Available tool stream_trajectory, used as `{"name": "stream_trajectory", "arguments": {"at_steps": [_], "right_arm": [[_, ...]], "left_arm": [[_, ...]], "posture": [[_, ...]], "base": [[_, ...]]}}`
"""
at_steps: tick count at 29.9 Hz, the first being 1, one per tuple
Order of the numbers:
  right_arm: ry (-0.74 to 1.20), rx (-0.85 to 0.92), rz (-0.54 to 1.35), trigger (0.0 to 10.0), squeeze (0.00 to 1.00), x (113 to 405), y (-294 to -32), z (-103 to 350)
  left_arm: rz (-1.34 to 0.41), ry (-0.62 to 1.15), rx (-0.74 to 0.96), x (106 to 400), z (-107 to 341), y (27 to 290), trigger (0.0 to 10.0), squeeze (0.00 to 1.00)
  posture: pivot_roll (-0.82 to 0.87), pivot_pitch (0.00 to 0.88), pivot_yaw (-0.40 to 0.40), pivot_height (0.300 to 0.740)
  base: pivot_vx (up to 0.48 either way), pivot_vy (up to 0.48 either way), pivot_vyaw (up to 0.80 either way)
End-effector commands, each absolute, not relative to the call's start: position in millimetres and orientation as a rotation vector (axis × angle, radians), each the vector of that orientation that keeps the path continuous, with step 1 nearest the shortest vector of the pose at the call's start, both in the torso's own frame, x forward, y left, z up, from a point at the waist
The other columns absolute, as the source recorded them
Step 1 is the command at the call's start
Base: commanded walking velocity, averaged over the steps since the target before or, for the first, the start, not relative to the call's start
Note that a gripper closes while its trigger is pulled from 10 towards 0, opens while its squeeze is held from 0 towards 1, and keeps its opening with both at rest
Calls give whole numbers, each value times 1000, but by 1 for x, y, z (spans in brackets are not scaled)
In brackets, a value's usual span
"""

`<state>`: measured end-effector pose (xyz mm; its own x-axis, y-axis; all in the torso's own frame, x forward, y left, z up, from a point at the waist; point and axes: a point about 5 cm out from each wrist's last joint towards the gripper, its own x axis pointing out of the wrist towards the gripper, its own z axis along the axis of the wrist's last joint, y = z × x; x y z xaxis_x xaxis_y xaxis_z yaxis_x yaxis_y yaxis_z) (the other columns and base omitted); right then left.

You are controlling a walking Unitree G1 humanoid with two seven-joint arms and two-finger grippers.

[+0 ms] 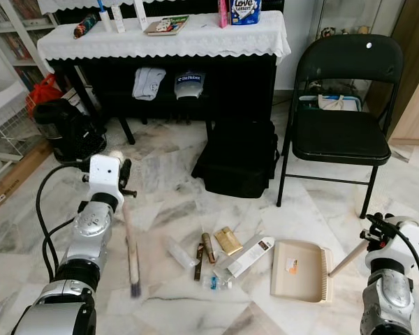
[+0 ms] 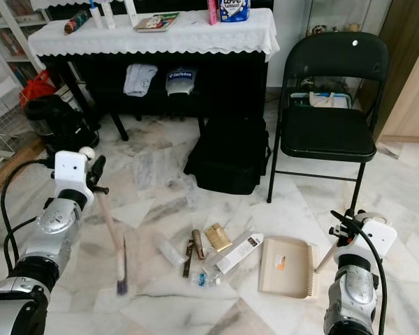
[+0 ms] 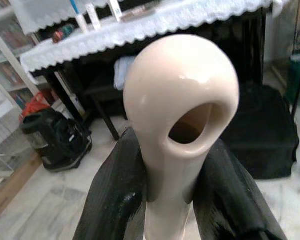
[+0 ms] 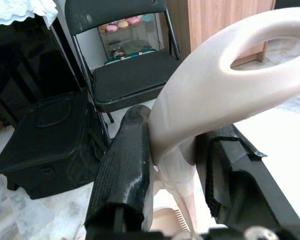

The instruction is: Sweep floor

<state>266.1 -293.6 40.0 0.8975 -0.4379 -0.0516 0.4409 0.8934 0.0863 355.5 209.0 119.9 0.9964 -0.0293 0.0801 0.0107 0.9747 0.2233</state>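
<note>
Our left gripper (image 3: 170, 200) squeezes the broom (image 1: 130, 251) handle tight. Our right gripper (image 4: 172, 170) squeezes the dustpan (image 1: 300, 271) handle. Trash (image 1: 220, 252) lies between broom and dustpan.

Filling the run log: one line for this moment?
left gripper: shut on cream brush handle | right gripper: shut on beige dustpan | litter: unswept

A marble floor (image 1: 160, 174) is seen. A black folding chair (image 1: 342, 125) is placed right of a dark table (image 1: 195, 84) covered with a white lace cloth (image 1: 160, 42); a black bag (image 1: 241, 160) is set between them.
</note>
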Motion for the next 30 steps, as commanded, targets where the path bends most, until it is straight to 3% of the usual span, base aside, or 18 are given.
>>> {"name": "stream_trajectory", "arguments": {"at_steps": [1,15,21,27,30], "right_arm": [[164,174,-438,10000,0,253,-279,12],[204,253,-331,10000,0,248,-276,4],[239,326,-385,10000,0,244,-278,-3],[246,451,-467,10000,0,242,-282,-6],[253,601,-489,10000,0,242,-279,-11]], "left_arm": [[-14,-114,272,355,124,214,10000,0],[-51,33,134,341,79,191,10000,0],[-59,36,111,339,77,189,10000,0],[-70,42,78,339,77,189,10000,0],[-115,57,80,341,77,184,10000,0]], "posture": [[-236,0,147,740],[-254,0,97,740],[-243,0,88,740],[-235,0,93,740],[-233,0,98,740]], "base": [[0,0,0],[0,0,0],[0,0,0],[0,0,0],[0,0,0]]}}
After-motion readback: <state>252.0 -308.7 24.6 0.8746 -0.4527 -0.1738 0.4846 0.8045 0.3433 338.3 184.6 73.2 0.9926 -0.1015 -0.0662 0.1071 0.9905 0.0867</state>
